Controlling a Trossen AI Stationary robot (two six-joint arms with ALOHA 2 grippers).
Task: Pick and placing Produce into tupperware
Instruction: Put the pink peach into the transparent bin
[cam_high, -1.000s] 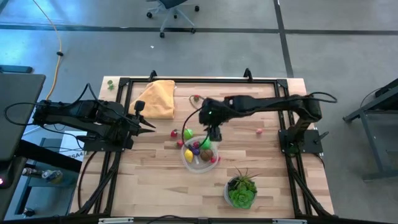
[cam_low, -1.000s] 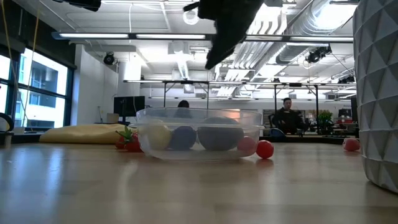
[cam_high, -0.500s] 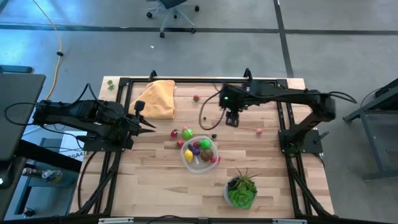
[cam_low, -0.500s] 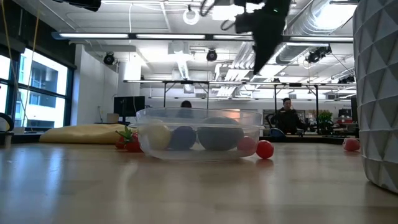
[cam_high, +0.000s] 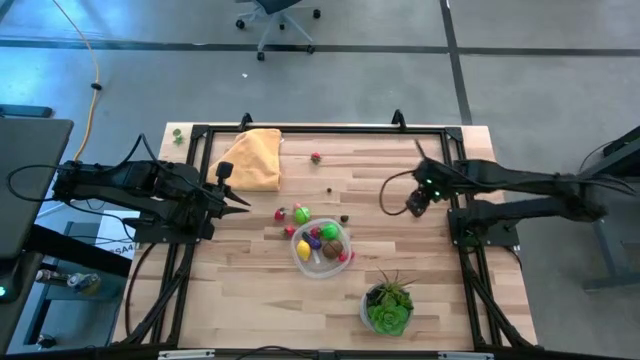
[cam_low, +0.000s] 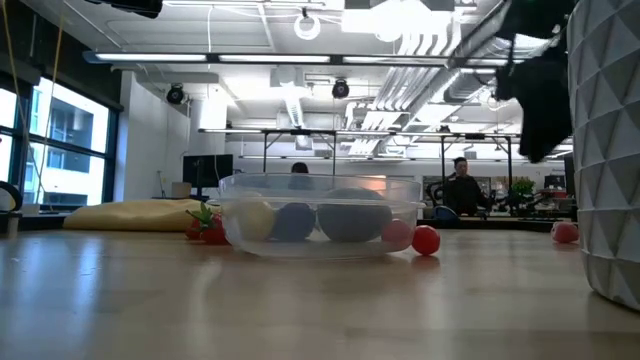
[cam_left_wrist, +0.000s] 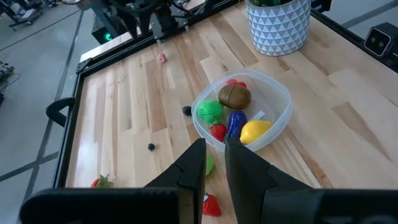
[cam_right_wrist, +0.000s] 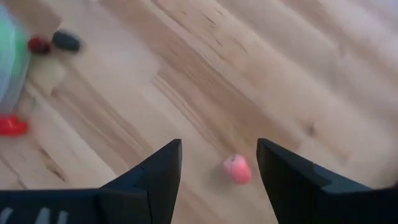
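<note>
Tupperware (cam_high: 321, 250) sits a little toward six o'clock of the counter's (cam_high: 250, 290) middle in the high view: a round, clear, shallow container. Through the left wrist view we see its contents: a brown piece (cam_left_wrist: 234, 96), a bright green piece (cam_left_wrist: 209, 111), a purple piece (cam_left_wrist: 236, 122), a yellow piece (cam_left_wrist: 254, 130) and a red piece (cam_left_wrist: 217, 131).

More produce lies loose on the wood. A green piece (cam_high: 302, 214) and a red piece (cam_high: 280, 214) lie near the container at about eleven o'clock. A small dark piece (cam_high: 344, 217) lies toward one o'clock of it, and a red piece (cam_high: 316, 157) rests well away at twelve, close to the yellow cloth (cam_high: 250, 160). A pink piece (cam_high: 416, 210) lies alone at about two o'clock of the container, toward the counter's three o'clock side.

Our right tool (cam_high: 416, 200) hangs just over that pink piece. In its wrist view the two dark fingers (cam_right_wrist: 149, 180) stand well apart with nothing between them, and the pink piece (cam_right_wrist: 237, 168) shows on the wood in the gap.

Our left tool (cam_high: 240, 202) waits at the nine o'clock side of the counter, its fingers (cam_left_wrist: 191, 163) nearly together and holding nothing.

A white pot with a green plant (cam_high: 388, 308) stands at five o'clock of the container.
</note>
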